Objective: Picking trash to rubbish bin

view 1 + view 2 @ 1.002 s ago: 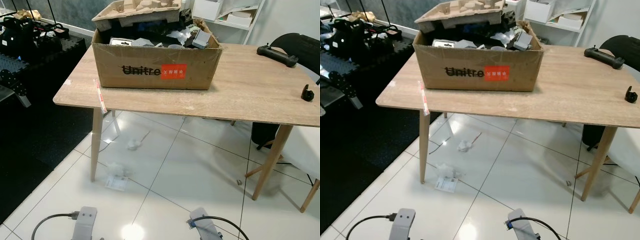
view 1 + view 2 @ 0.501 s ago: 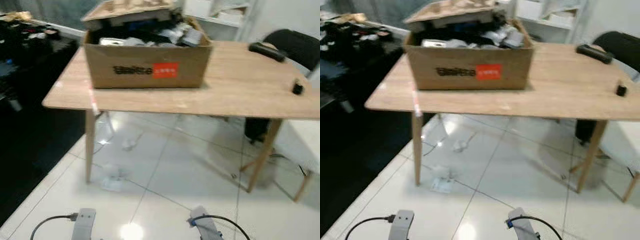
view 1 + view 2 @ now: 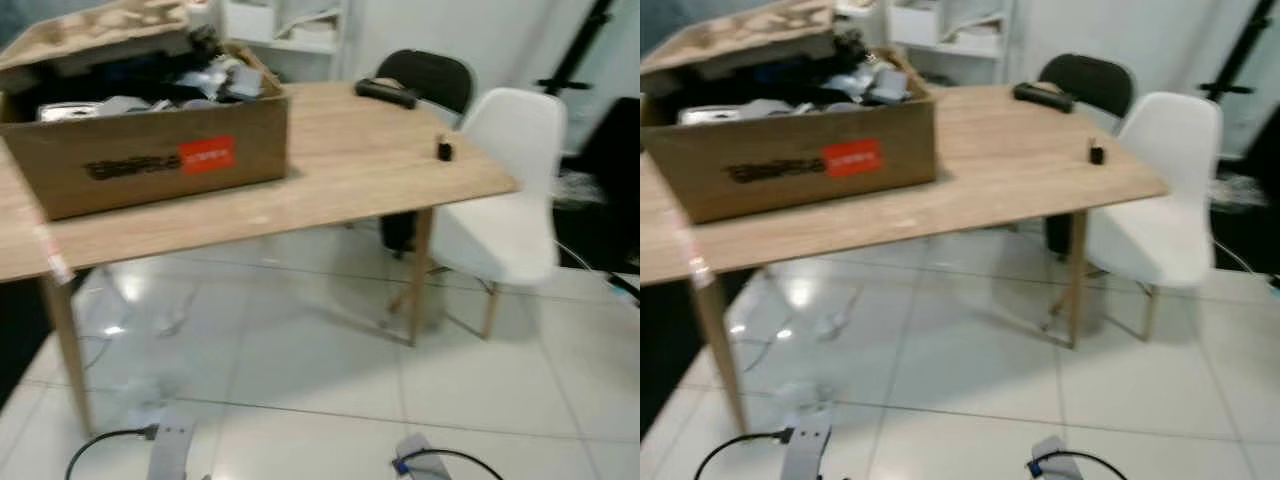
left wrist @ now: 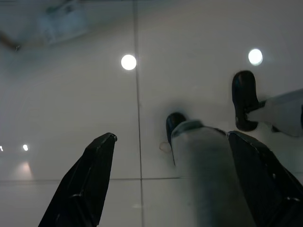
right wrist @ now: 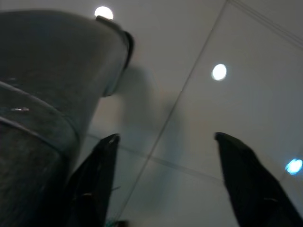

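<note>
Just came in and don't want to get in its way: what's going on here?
Nothing is being handled right now. Both arms hang idle over the white tiled floor, the left gripper and right gripper open and holding nothing. Ahead stands a wooden table bearing a full cardboard box, with a white chair beside it. Scraps of trash lie on the tiles under the table.

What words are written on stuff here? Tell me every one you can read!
Dark word printed on the front of the brown cardboard box: too blurred to read.
Red label beside that print on the box: its pale characters are too blurred to read.
Strip of tape on the edge of the light wooden table: any marks are too blurred to read.
Nothing else carries text.
</note>
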{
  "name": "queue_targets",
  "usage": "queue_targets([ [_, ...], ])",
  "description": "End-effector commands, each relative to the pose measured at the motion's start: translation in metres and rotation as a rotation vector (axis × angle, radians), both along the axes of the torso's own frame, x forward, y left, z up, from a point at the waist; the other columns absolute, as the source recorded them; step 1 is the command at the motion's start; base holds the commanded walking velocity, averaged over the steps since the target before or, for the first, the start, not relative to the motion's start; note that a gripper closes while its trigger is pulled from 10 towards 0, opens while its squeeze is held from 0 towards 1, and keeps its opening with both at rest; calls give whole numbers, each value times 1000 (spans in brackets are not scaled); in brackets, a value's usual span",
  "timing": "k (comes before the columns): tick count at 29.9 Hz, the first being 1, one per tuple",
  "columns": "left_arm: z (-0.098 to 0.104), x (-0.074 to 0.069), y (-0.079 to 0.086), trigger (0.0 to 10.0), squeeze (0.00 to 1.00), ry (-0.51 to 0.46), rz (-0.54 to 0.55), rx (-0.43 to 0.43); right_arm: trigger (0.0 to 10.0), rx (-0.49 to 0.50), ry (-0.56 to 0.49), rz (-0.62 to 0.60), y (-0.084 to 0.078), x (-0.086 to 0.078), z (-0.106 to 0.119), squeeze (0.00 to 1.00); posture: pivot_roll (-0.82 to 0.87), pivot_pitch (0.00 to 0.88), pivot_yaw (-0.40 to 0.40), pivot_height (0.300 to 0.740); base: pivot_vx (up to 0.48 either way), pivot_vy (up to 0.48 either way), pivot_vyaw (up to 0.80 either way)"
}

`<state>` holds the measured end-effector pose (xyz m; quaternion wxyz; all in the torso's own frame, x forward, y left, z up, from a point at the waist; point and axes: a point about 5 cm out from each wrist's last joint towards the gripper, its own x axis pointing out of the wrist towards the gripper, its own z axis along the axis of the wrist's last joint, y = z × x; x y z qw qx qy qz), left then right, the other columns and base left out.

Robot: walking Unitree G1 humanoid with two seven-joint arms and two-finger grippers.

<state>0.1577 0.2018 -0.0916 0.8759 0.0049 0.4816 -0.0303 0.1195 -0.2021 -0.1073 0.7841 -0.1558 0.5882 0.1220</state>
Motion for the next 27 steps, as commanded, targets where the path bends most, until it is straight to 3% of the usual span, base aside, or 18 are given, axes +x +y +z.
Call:
queue_targets([
  [1, -1, -1, -2, 10000, 0, 7, -2, -4, 10000, 10, 0, 6, 1, 1, 0, 0, 88, 79, -17, 740, 0, 0, -775],
  [11, -1, -3, 1, 10000, 0, 7, 4, 1, 10000, 2, 2, 20, -1, 1, 1, 0, 107, 81, -26, 740, 0, 0, -778],
  [27, -2, -6, 3, 10000, 0, 11, 8, 7, 10000, 17, 3, 37, 14, 5, -1, 0, 110, 84, -28, 740, 0, 0, -780],
])
